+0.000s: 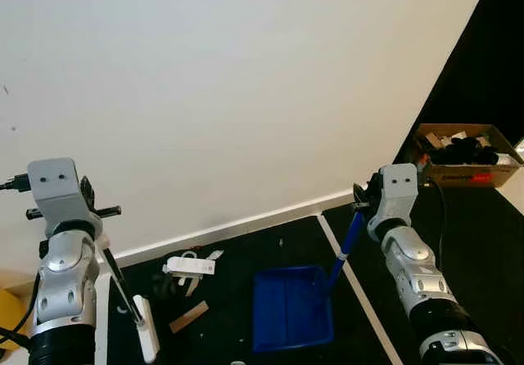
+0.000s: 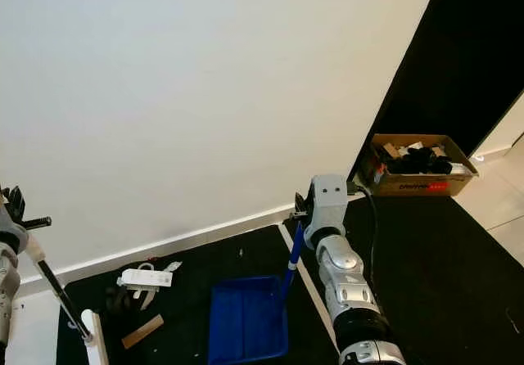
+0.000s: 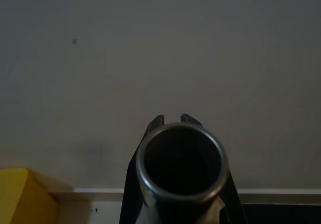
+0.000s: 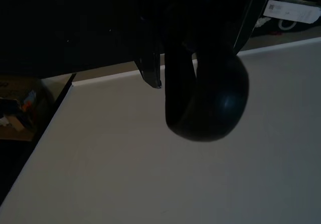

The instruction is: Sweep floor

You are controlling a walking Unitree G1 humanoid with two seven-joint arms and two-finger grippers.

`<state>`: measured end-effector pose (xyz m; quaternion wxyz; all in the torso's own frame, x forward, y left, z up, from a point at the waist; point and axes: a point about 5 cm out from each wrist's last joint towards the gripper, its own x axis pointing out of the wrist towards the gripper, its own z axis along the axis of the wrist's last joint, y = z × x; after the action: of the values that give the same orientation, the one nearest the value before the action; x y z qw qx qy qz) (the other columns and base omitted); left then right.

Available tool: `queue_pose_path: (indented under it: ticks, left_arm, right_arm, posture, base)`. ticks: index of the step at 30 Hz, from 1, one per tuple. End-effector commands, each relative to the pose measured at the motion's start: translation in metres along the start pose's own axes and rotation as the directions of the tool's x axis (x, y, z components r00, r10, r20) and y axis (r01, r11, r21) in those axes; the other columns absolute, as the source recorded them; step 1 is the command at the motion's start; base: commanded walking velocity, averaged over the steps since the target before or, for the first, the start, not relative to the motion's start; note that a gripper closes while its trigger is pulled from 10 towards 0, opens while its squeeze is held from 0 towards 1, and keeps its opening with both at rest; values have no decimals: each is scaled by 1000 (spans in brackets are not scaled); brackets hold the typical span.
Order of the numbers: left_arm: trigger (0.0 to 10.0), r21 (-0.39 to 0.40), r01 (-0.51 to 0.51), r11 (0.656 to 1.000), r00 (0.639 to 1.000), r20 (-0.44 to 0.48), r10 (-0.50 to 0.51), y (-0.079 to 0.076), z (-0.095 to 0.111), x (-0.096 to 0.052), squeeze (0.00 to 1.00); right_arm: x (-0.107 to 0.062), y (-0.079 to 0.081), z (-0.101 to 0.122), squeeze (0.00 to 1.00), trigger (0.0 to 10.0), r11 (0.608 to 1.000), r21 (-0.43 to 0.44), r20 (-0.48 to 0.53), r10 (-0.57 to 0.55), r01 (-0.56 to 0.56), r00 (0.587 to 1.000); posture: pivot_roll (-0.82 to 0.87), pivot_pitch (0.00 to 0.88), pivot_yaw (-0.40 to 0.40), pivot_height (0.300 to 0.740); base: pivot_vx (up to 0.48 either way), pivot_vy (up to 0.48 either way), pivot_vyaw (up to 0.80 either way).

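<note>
Left eye view: my right end effector (image 1: 360, 205) grips the blue plastic dustpan's (image 1: 291, 308) handle; my left end effector (image 1: 98, 214) clamps the black-handled broom (image 1: 131, 304) beside the dustpan.

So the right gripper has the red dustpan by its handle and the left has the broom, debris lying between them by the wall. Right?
Not quite: the dustpan is blue, as the left eye view shows. The rest holds: the right gripper holds its handle, the left gripper holds the broom, and the debris lies between them by the wall.
</note>
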<state>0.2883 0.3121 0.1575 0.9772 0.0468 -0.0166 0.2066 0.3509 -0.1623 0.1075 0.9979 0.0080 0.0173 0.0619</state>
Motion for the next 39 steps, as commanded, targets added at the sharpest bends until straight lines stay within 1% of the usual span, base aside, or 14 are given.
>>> queue_pose_path:
  ticks: [1, 3, 6, 11, 16, 18, 20, 21, 25, 27, 32, 35, 37, 39]
  left_arm:
    - [10000, -25, 14, 1000, 1000, 27, -14, -5, 3, 0, 0]
    - [10000, -29, 21, 999, 999, 27, -20, -6, 3, -1, 0]
    - [10000, -34, 41, 999, 999, 26, -41, -13, 4, -2, 0]
    - [10000, 21, 100, 995, 995, 16, -100, -25, 4, -5, 0]
    - [10000, 1, 119, 993, 993, 24, -118, -29, 9, -4, 0]
    - [10000, 5, 131, 991, 990, 57, -131, -31, 13, -4, 0]
    - [10000, -47, 135, 990, 989, 63, -132, -31, 16, -3, 0]
    - [10000, -53, 132, 990, 990, 61, -129, -32, 16, -3, 0]
    - [10000, -45, 149, 988, 987, 70, -146, -36, 19, -4, 0]
    - [10000, -15, 163, 987, 983, 85, -161, -42, 23, -5, 0]
    - [10000, -18, 171, 985, 982, 90, -169, -47, 25, -4, 0]
    - [10000, -6, 184, 983, 978, 103, -182, -51, 28, -3, 0]
    - [10000, -18, 201, 979, 975, 104, -198, -59, 31, -1, 0]
    - [10000, -22, 204, 979, 974, 105, -200, -60, 31, -1, 0]
  right_arm:
    - [3, 3, 8, 0, 10000, 1000, 14, 51, 0, -1, 999]
    - [3, 4, 7, 0, 10000, 1000, 14, 52, 1, -1, 999]
    - [2, 6, 3, 0, 10000, 1000, 16, 51, 6, -7, 999]
    - [2, 6, 1, 0, 10000, 1000, 20, 52, 5, -6, 999]
    - [4, 6, 2, 0, 10000, 999, 37, 63, 1, -3, 998]
    - [5, 7, 4, 0, 10000, 999, 50, 73, -2, -1, 997]
    - [6, 7, 6, 0, 10000, 998, 57, 82, -5, 0, 997]
    - [6, 7, 6, 0, 10000, 998, 59, 84, -6, 1, 996]
    - [5, 6, 6, 0, 10000, 998, 60, 85, -8, 2, 996]
    - [5, 5, 5, 0, 10000, 998, 63, 86, -12, 7, 996]
    - [6, 5, 5, 0, 10000, 998, 64, 86, -14, 9, 996]
    - [6, 4, 5, 0, 10000, 998, 64, 86, -15, 9, 996]
    - [6, 4, 5, 0, 10000, 998, 68, 87, -17, 11, 996]
    - [7, 4, 5, 0, 10000, 998, 69, 88, -17, 11, 996]
  posture:
    - [126, 77, 22, 740]
    - [126, 77, 22, 740]
    - [126, 77, 22, 740]
    - [131, 79, 27, 740]
    - [133, 73, 28, 740]
    - [134, 69, 29, 740]
    - [134, 69, 29, 740]
    - [132, 69, 32, 740]
    - [132, 69, 32, 740]
    - [132, 69, 32, 740]
    - [130, 62, 35, 740]
    - [127, 56, 36, 740]
    - [125, 55, 34, 740]
    - [125, 55, 34, 740]
  base:
    - [0, 0, 0]
    - [0, 0, 0]
    - [0, 0, 0]
    - [0, 0, 0]
    - [0, 0, 0]
    - [0, 0, 0]
    - [0, 0, 0]
    - [0, 0, 0]
    - [0, 0, 0]
    - [0, 0, 0]
    - [0, 0, 0]
    - [0, 0, 0]
    - [0, 0, 0]
    - [0, 0, 0]
